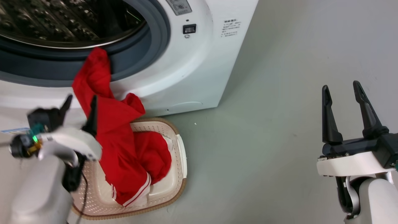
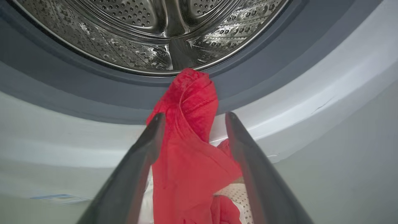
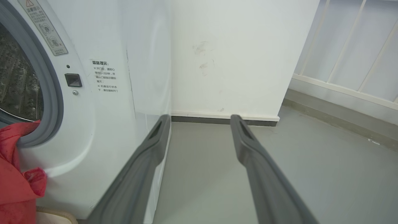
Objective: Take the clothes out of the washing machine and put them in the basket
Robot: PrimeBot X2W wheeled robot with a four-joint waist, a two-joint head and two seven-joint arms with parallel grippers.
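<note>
A red garment (image 1: 118, 140) hangs from the grey ring of the washing machine (image 1: 186, 71) down into the basket (image 1: 178, 189) on the floor in front of it. Its white striped trim (image 1: 136, 189) lies inside the basket, with more red fabric bunched beside it. My left gripper (image 1: 81, 98) is open beside the hanging cloth. In the left wrist view the garment (image 2: 189, 149) runs between the spread fingers of the left gripper (image 2: 195, 114), below the steel drum (image 2: 149, 31). My right gripper (image 1: 340, 85) stands open over bare floor at the right, holding nothing.
Grey floor (image 1: 264, 140) stretches right of the machine. In the right wrist view, a white wall with a dark baseboard (image 3: 224, 119) stands behind the machine, and a white railing (image 3: 348, 62) is at the far right. A sticker (image 1: 12, 130) lies at the left.
</note>
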